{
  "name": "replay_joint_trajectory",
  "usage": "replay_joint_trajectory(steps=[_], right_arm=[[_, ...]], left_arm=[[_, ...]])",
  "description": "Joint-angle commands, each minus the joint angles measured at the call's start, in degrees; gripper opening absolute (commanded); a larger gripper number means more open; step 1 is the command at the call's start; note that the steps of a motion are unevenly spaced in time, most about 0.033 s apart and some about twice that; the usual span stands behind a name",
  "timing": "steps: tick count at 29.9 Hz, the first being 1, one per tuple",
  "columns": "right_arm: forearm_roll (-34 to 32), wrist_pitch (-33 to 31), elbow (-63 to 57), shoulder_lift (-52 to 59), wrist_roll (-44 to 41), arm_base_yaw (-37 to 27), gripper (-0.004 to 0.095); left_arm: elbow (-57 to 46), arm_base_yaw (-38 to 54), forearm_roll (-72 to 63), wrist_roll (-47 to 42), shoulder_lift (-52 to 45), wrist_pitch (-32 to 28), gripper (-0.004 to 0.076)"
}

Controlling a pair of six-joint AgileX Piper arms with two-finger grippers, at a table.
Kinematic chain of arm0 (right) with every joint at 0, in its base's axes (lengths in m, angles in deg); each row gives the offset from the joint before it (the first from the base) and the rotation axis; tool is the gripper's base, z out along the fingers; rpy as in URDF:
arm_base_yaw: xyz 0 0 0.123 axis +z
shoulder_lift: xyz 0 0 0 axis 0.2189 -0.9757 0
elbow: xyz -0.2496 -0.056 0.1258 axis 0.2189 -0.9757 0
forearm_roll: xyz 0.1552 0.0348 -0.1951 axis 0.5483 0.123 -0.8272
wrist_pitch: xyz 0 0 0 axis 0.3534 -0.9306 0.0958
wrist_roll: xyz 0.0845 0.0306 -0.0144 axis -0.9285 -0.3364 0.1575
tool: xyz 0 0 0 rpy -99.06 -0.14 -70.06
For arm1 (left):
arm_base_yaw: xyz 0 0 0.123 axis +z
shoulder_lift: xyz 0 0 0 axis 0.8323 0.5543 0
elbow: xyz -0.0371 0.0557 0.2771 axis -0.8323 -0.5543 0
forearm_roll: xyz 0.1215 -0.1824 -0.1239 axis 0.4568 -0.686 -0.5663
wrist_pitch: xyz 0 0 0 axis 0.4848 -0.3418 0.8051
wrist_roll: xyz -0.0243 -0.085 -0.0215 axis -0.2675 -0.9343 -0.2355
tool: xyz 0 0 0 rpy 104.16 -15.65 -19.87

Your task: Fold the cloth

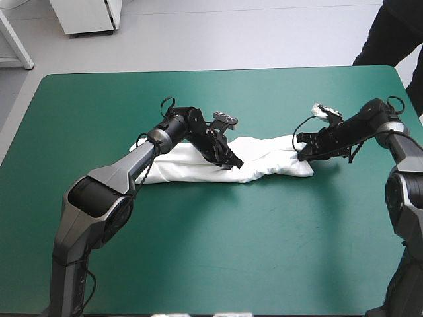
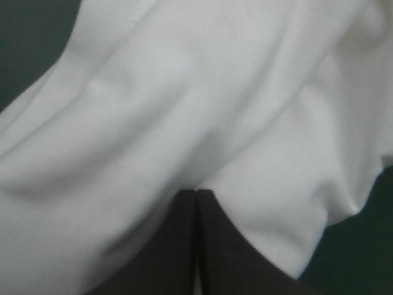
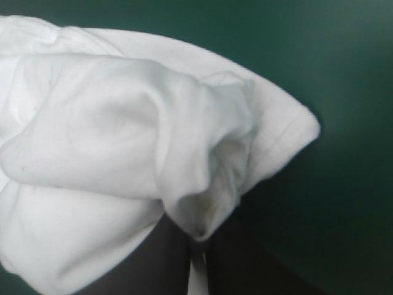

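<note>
Left gripper (image 2: 196,192): you will find the jaws pressed together, with a fold of the T-shirt (image 2: 184,110) pinched at their tips.
Right gripper (image 3: 198,239): jaws nearly closed, clamping the bundle's right end.
T-shirt position: a long crumpled band across the middle of the teal-green cover (image 1: 231,251), spanning both grippers.

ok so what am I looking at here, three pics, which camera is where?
Two robot arms work at a table with a teal-green cover. The high view comes from a camera above and behind the robot. The other two come from a camera on each wrist, looking along that arm's black jaws. A white T-shirt lies on the cover as a long rumpled strip. The left jaws are shut on its middle. The right jaws are shut on its right end, with a fold pinched between them.
</note>
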State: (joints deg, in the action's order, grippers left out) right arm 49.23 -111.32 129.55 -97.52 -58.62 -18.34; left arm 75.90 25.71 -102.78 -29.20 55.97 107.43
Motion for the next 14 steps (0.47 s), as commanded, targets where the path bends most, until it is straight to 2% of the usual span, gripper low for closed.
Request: replay_joint_trajectory(steps=[1,14], right_arm=[[2.9,-2.3,3.3,6.1,1.0,0.0,-0.0017],[3.3,-4.6,6.7,13.8,1.0,-0.1,-0.0017]], left_arm=[[1.1,-0.4,0.4,-0.7,-2.8,1.9,-0.0009],[1.1,-0.4,0.6,-1.9,-2.9,2.7,-0.0009]])
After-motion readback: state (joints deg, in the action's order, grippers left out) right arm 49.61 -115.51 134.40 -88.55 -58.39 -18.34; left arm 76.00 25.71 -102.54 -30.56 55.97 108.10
